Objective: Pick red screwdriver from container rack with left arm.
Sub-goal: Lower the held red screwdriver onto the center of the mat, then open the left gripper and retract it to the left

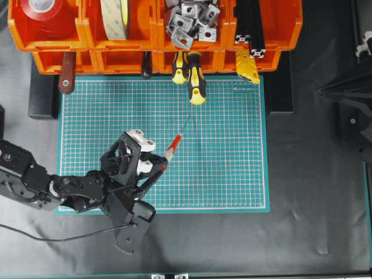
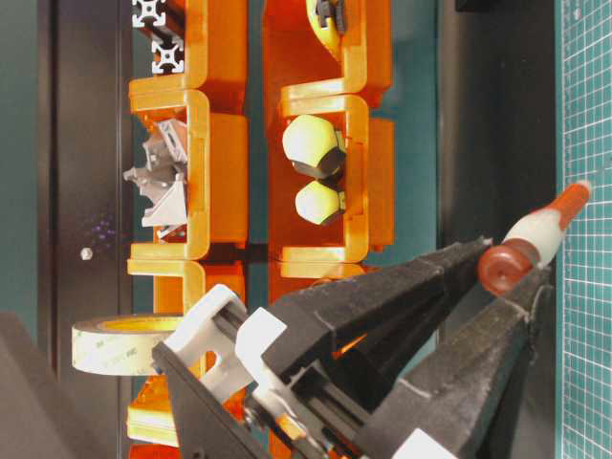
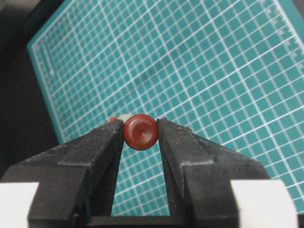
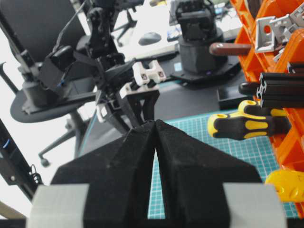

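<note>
Red screwdriver (image 3: 140, 131) clamped in left end effector (image 3: 141, 137)

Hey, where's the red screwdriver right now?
The red screwdriver is out of the container rack, clamped in the left gripper above the green cutting mat, left of centre in the overhead view.

The bright orange plastic container rack (image 1: 154, 35) stands along the far edge of the teal gridded cutting mat (image 1: 232, 151) on the bench. Over the mat's near-left part, well apart from the rack, the slim red-handled screwdriver (image 1: 172, 147) sits between the jaws of the black left arm's gripper (image 1: 160, 164), its metal shaft pointing toward the rack.
</note>
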Tool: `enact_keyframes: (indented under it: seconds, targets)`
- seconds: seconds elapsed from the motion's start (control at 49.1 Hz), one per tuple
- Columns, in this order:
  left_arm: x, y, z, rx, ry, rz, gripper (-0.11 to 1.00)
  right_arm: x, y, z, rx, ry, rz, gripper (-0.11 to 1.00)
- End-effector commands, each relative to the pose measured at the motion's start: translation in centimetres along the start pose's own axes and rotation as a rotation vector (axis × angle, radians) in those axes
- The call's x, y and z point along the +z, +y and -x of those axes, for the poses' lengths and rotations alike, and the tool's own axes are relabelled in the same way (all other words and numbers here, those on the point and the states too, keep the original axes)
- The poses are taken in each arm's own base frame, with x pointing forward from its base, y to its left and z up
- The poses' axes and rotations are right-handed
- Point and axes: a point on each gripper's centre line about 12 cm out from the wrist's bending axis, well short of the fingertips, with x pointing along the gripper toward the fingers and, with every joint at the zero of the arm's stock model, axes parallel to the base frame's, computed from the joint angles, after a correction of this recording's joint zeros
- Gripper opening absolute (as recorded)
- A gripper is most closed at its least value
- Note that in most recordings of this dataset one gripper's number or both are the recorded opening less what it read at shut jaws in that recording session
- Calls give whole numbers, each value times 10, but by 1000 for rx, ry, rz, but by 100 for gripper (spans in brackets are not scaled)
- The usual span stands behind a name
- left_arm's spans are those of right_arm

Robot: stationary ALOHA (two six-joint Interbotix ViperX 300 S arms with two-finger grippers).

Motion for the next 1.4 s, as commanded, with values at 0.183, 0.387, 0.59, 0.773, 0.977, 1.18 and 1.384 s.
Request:
enact_keyframes:
  seconds: [0.183, 0.387, 0.59, 0.773, 0.977, 1.18, 1.384]
  targets:
    - [-1, -3, -3, -32, -27, 124, 75, 15, 4, 3, 6, -21, -1, 1]
    - [-7, -9, -1, -52, -29, 200, 81, 15, 4, 3, 8, -20, -1, 1]
    - [1, 1, 16, -41, -74, 257, 80, 15, 4, 3, 7, -19, -1, 1]
    - [4, 22, 46, -15, -134, 359, 80, 15, 4, 3, 7, -19, -1, 1]
    - [-7, 42, 88, -1, -209, 493, 80, 16, 4, 3, 7, -19, 0, 1]
    - [-29, 67, 144, 8, -339, 633, 79, 15, 4, 3, 6, -16, 5, 1]
    - [-64, 79, 189, 3, -465, 729, 79, 14, 4, 3, 2, -6, 8, 1]
